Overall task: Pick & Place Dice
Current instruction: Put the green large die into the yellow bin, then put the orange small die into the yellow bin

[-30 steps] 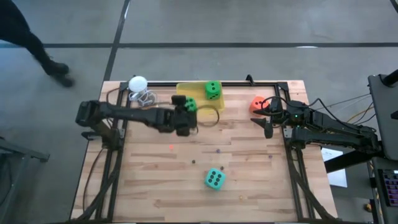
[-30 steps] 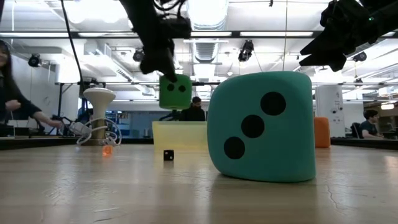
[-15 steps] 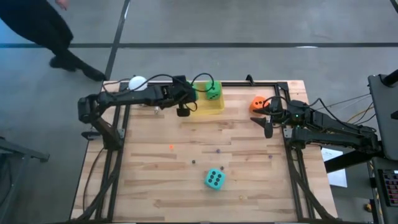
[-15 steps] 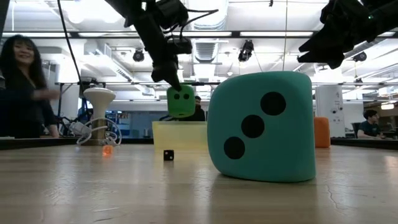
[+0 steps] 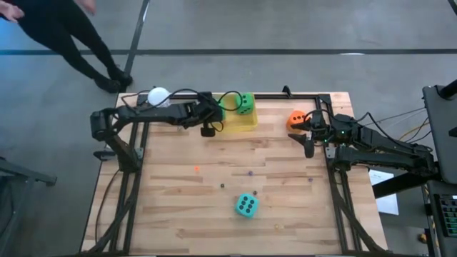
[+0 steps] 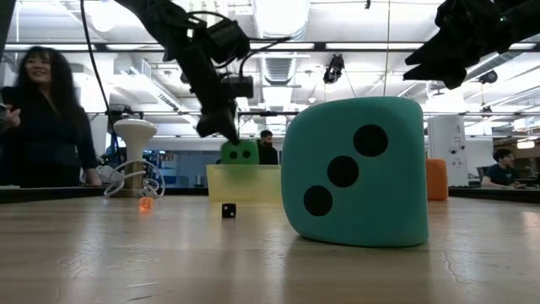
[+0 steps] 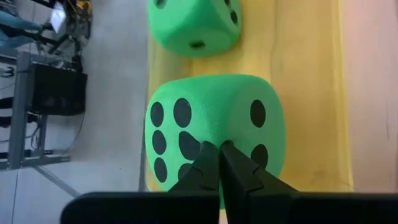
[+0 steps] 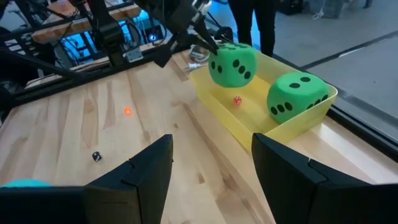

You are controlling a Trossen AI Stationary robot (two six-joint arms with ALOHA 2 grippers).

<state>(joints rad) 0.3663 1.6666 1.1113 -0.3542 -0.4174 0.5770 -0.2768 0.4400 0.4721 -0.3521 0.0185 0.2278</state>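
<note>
My left claw (image 7: 219, 163) is pinched fully shut, its tips pressing the pipped face of a green die (image 7: 214, 127) in the yellow tray (image 5: 246, 122) at the table's far edge. A second green die (image 5: 245, 103) sits beside it. My right claw (image 8: 211, 163), half open and empty, waits by the orange die (image 5: 295, 118) at the table's right edge. The teal die (image 5: 246, 205) lies toward the near edge.

Green dice (image 7: 214, 134), black pips; yellow tray (image 8: 311, 115).

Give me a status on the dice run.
Left gripper shut, pinching a green die over the yellow tray. Second green die already in tray. Right gripper open, waiting beside orange die. Teal die untouched.
</note>
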